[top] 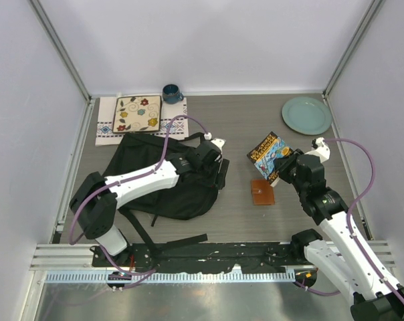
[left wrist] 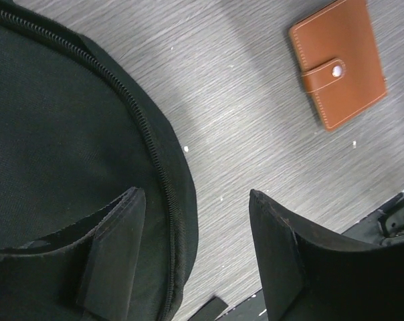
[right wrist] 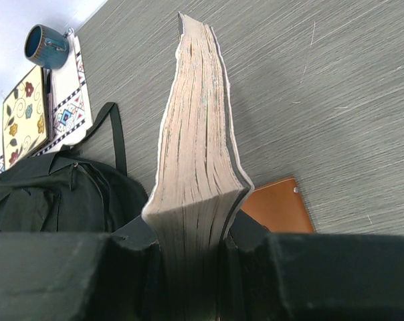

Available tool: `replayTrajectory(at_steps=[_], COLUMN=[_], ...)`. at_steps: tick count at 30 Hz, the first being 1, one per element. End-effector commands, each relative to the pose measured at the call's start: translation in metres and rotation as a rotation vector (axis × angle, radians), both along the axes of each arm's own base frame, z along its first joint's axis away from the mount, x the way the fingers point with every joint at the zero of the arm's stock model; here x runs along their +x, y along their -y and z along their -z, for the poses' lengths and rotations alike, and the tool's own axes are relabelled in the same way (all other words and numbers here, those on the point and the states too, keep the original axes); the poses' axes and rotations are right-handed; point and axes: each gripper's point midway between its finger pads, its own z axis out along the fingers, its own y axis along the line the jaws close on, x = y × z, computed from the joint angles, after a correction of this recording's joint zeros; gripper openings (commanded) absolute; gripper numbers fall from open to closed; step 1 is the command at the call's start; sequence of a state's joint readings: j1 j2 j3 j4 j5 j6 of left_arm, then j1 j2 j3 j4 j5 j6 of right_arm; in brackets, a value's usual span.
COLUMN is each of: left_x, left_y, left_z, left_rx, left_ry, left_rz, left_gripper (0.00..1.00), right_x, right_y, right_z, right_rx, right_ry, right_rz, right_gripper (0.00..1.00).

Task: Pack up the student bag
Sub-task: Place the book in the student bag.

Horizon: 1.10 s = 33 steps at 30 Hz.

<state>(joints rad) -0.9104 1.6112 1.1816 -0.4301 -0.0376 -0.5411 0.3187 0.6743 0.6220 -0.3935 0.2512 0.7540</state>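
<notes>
The student bag (top: 155, 177), a big black backpack, lies on the table left of centre. My left gripper (top: 220, 175) is open and empty at the bag's right edge; in the left wrist view one finger (left wrist: 115, 257) is over the bag's fabric (left wrist: 55, 134) by the zipper and the other (left wrist: 282, 261) is over bare table. My right gripper (top: 285, 167) is shut on a paperback book (top: 269, 152) with a colourful cover. In the right wrist view the book (right wrist: 195, 147) stands on edge between the jaws, pages showing. A brown leather wallet (top: 262, 192) lies on the table between the grippers.
A green plate (top: 306, 115) sits at the back right. A blue mug (top: 172, 93) and a floral tile (top: 136, 114) on a patterned cloth (top: 112, 127) are at the back left. Black bag straps (top: 178, 241) trail toward the front rail.
</notes>
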Motion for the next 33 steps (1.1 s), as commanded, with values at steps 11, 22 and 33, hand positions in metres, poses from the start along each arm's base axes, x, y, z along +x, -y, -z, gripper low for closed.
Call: replayTrajectory(at_steps=[11, 22, 33], left_x=[0.009, 0.014, 0.016], left_y=[-0.002, -0.004, -0.008], left_z=[0.012, 0.017, 0.014], left_rx=[0.087, 0.137, 0.166], left_ry=[0.002, 0.018, 0.032], left_rz=[-0.044, -0.066, -0.066], left_gripper=[0.41, 0.25, 0.0], right_x=[0.014, 0.012, 0.01], right_y=[-0.01, -0.012, -0.014], right_z=[-0.032, -0.027, -0.024], right_rx=[0.056, 0.061, 0.065], right_ry=[0.103, 0.096, 0.091], right_rz=[-0.023, -0.031, -0.041], right_gripper=[0.01, 0.01, 0.0])
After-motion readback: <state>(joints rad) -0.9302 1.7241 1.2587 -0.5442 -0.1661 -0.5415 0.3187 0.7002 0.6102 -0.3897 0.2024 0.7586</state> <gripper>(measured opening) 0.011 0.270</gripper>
